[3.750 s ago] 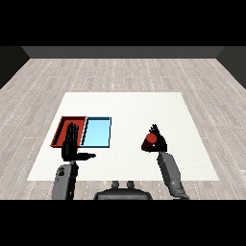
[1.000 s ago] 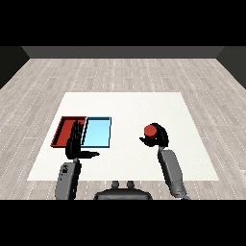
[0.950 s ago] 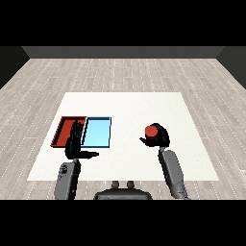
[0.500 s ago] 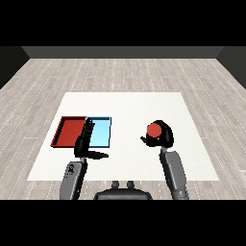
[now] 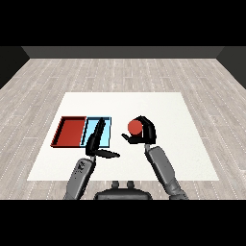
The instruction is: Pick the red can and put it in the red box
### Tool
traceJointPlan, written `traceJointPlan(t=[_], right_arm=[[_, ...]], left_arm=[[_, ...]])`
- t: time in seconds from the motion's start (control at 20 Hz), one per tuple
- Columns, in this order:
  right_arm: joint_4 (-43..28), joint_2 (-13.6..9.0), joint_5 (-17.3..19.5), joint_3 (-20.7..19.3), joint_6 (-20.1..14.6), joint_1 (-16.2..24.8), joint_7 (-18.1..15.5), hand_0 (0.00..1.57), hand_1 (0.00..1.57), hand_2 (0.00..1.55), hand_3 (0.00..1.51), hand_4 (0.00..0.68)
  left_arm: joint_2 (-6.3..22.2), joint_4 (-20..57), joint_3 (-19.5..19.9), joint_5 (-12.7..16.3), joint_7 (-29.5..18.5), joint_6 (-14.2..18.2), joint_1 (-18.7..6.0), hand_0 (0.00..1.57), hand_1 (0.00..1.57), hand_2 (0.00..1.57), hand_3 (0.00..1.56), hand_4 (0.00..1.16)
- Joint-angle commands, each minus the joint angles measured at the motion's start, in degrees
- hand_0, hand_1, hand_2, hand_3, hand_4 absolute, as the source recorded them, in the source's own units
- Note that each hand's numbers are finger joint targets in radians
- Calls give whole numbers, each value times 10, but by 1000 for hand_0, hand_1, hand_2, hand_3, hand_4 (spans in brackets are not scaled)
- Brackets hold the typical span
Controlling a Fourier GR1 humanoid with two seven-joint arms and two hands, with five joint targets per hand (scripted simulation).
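The red can (image 5: 135, 127) is lifted off the white table, right of the trays, with my right hand (image 5: 144, 133) curled round it. The red tray (image 5: 70, 131) lies at the left of the table, touching the light blue tray (image 5: 106, 130) on its right. My left hand (image 5: 96, 141) hovers over the front part of the light blue tray, fingers straight and pointing away, thumb stuck out to the right. It holds nothing.
The white table (image 5: 182, 139) stretches wide to the right of the can and behind the trays. A grey plank floor (image 5: 123, 72) surrounds it.
My right hand has carried the red can up and to the left, toward the trays. My left hand has shifted right, from the red tray to the light blue one.
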Motion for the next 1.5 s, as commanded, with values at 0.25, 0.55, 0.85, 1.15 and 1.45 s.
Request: traceJointPlan(t=[0.25, 0.55, 0.85, 1.15, 1.45], right_arm=[[13, 2, -26, 43, -32, -27, -32, 1442, 1442, 1430, 1395, 616], [0, 2, -8, 66, -54, -19, -34, 1451, 1451, 1442, 1395, 651], [2, 2, -24, 43, -10, -2, -65, 1462, 1462, 1435, 1392, 653], [78, 2, -55, 73, -38, -50, -113, 1469, 1469, 1437, 1386, 662], [2, 2, -63, 158, -108, -42, -66, 1440, 1440, 1431, 1398, 658]], left_arm=[[0, 98, -34, 22, -5, 40, -57, 0, 0, 0, 0, 0], [0, 108, -63, 28, 23, 73, -73, 0, 0, 0, 0, 0], [0, 178, -57, 68, -5, 65, -110, 0, 0, 0, 0, 0], [0, 170, -91, 66, -20, 85, -77, 0, 0, 0, 0, 0], [0, 208, -146, 120, -35, 131, -121, 0, 0, 0, 0, 0]])
